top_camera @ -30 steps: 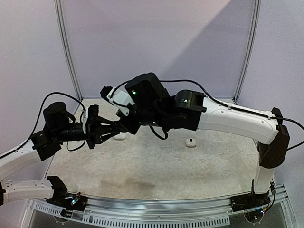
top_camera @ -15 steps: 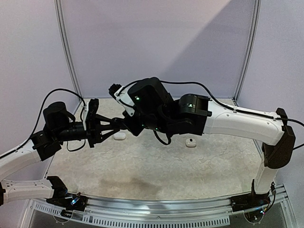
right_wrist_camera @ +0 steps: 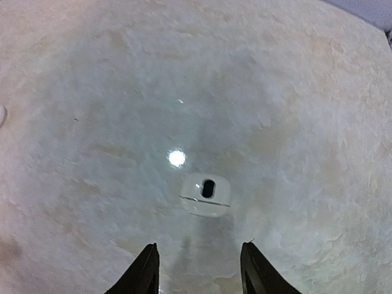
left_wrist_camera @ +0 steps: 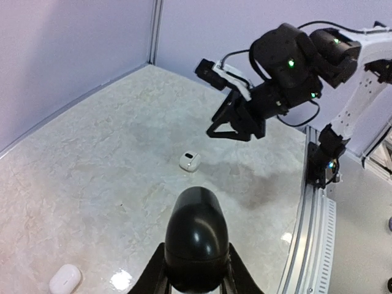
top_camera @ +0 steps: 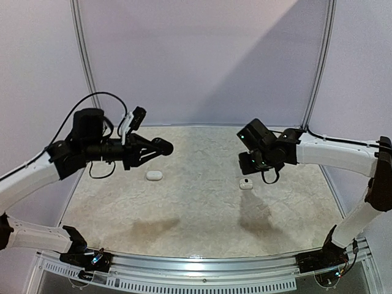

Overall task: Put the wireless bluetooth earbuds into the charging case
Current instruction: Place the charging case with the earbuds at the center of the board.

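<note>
Above the pale table (top_camera: pixel 196 214), in the overhead view, both arms are reaching in from the sides and are standing well apart. The left gripper (top_camera: pixel 156 147) is pointing toward the middle and is clamping a glossy black charging case (top_camera: pixel 165 147) at its tip, off the surface. A closed white case (top_camera: pixel 154 175) is lying on the table near it. The right gripper (top_camera: pixel 247 166) is hanging nose-down over a small white case (top_camera: pixel 246 184) on the right half of the table, not touching it.

From the left wrist, the black charging case is sitting between the two fingers (left_wrist_camera: pixel 236 278), which are pressing against its sides; a thin seam is showing across its rounded shell. The closed white case is lying at the lower left. The small white case is resting farther out, under the right arm.

From the right wrist, the two fingertips (right_wrist_camera: pixel 147 269) are standing wide apart with nothing between them. The small white case is lying on the table beyond and between them, clear of both. A dark oval is showing in its top. Whether that is one of the wireless bluetooth earbuds or just a slot, I cannot tell.
</note>
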`<state>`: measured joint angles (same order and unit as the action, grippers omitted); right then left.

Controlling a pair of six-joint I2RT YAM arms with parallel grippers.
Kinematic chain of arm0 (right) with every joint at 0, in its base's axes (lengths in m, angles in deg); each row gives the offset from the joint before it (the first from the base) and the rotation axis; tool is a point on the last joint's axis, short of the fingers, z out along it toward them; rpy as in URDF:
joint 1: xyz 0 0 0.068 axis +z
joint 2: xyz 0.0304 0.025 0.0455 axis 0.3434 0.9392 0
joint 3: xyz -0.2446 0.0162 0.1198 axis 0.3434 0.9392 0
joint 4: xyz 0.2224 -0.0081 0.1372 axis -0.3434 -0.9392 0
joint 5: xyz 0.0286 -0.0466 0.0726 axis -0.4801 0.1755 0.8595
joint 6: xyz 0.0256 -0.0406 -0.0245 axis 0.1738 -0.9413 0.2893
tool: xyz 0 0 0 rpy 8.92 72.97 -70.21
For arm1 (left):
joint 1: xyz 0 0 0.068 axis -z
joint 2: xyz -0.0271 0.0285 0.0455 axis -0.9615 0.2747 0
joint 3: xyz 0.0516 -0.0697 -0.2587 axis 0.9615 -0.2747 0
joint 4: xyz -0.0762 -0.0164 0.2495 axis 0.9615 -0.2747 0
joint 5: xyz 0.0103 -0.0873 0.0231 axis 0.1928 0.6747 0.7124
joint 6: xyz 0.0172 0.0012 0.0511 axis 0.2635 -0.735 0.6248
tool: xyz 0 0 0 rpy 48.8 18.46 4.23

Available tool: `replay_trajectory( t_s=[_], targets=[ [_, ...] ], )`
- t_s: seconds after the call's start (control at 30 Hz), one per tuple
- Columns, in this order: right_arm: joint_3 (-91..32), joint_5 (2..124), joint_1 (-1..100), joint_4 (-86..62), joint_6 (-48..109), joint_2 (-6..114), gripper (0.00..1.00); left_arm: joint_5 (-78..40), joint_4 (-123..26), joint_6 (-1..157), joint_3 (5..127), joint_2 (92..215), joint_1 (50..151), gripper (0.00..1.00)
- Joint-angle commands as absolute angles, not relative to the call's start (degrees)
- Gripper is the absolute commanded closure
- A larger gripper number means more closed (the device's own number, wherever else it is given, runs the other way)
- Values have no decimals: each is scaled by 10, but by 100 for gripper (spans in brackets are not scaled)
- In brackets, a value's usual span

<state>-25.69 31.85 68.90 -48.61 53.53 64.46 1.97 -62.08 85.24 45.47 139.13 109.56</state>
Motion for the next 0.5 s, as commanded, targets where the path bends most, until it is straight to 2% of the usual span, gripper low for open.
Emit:
replay_trajectory(
  t_s=[0.0,0.1,0.17,0.27,0.47],
  targets=[
    [-166,371,649,-450,638,581,48,74,-934,969,636,1565,1066,100],
    [-142,357,639,-454,644,556,28,71,-1118,1032,800,1722,1060,100],
    [-140,353,636,-460,647,550,18,82,-1223,1049,906,1837,1058,100],
    [-138,356,635,-467,654,547,12,129,-1264,1050,985,1952,1058,100],
    [-130,374,635,-480,673,534,10,165,-1164,1000,981,2066,1059,100]
  ],
)
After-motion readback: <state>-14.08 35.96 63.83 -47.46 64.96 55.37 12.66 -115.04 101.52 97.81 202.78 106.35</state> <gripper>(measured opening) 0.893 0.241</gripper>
